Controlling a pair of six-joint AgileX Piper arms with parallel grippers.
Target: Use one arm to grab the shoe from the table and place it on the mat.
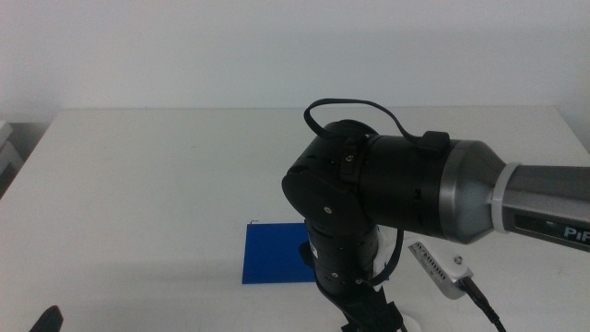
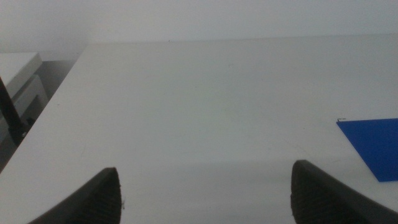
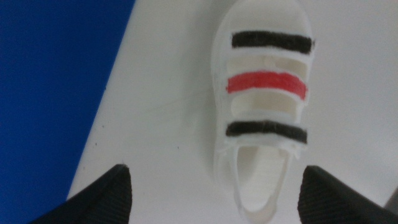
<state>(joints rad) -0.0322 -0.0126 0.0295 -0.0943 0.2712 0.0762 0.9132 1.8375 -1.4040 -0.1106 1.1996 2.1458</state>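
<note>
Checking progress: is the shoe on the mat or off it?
Off: the shoe lies on the white table beside the mat, between the right gripper's open jaws.

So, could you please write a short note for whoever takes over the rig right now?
Right gripper: open, poised above the shoe, jaws either side of its heel end, no grip yet.
Left gripper: open, waiting over bare table.
The shoe lies on the table beside the mat, not on it.
Done: approach.
Left: close on the shoe, lift, set it on the mat.
</note>
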